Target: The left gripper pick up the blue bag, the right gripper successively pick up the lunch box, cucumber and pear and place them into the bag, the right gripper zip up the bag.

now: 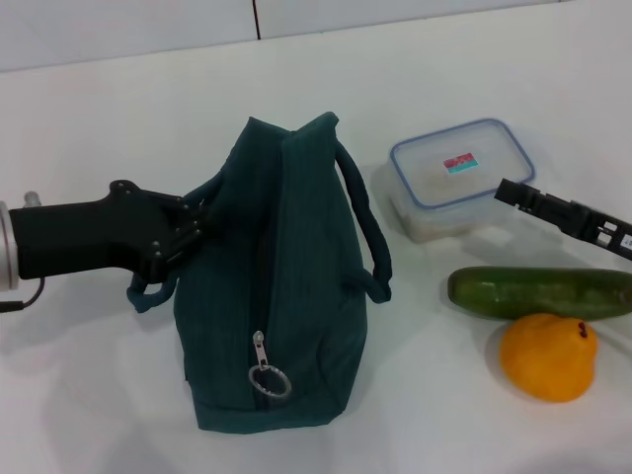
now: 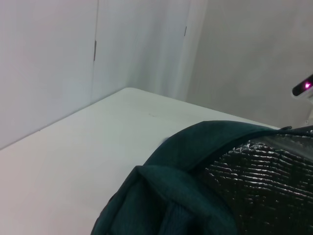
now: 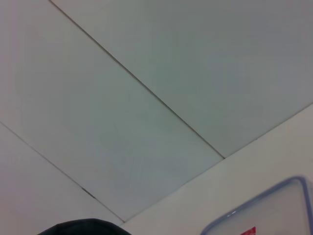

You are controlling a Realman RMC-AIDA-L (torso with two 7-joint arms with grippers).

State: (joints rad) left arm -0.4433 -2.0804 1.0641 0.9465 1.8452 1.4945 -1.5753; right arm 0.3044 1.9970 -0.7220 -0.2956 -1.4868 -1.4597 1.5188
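Right gripper (image 1: 513, 192) sits at the right side of the lunch box (image 1: 460, 178), fingertips at the box's right rim, arm running off toward the right edge. From the head view only the dark finger tip reads clearly — can't tell if the fingers are spread or closed, and nothing shows it holding the box.

Key relation: the box lies directly left of the right gripper and slightly far of it, long axis roughly left-right, lid up, flat on the table (image 1: 118, 118). That arm is clearly the nearer one; the left arm is across the bag from it.

Near side of the box: cucumber (image 1: 541, 292) lying left-right, and the pear (image 1: 548, 356) touching its near side. Both untouched, under and near of the right arm's line.

Left of the box, just apart from it: blue bag (image 1: 281, 276), long axis near-far, zipper pull (image 1: 267, 373) at the near end. Left gripper (image 1: 176, 232) is at the bag's left side at the handle — looks clamped on the handle loop. Left wrist view shows the silver lining, so the far part of the mouth appears open.

Judgement: the box grasp is the step in hand; the carry then goes left, over the bag's right handle, into the opening.
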